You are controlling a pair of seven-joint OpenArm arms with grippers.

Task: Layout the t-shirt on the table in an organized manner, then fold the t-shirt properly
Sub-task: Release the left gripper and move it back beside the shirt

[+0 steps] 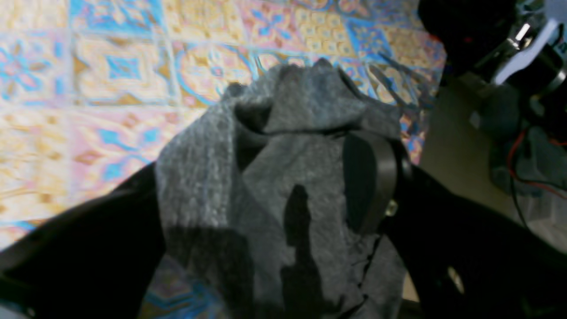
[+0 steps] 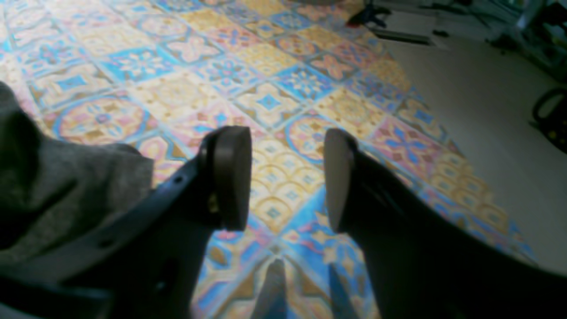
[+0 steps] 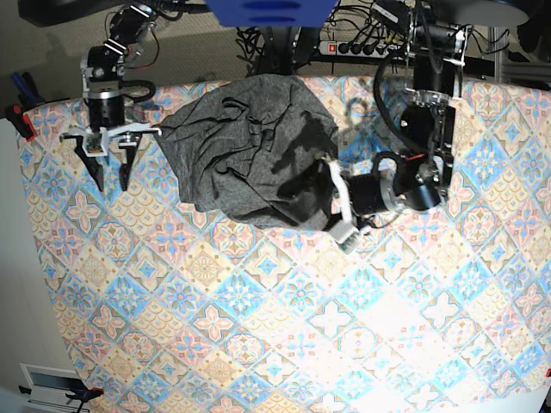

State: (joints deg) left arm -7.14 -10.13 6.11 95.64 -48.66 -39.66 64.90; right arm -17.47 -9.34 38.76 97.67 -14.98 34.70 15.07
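The dark grey t-shirt (image 3: 250, 151) lies in a crumpled heap at the far middle of the patterned table (image 3: 301, 327). My left gripper (image 3: 331, 202) reaches into the heap's near right edge. In the left wrist view its jaws stand wide apart, with t-shirt (image 1: 283, 168) cloth bunched between them and draped over the left finger; the right pad (image 1: 367, 177) shows bare. My right gripper (image 3: 110, 168) hangs open just left of the heap. In the right wrist view the gripper (image 2: 285, 137) holds nothing over the table (image 2: 274, 88), and the t-shirt (image 2: 66, 190) sits at the left.
A power strip and cables (image 3: 362, 43) run behind the table's far edge. Red clamps (image 3: 17, 120) grip the left edge. Grey floor (image 2: 487, 110) shows past the table's edge in the right wrist view.
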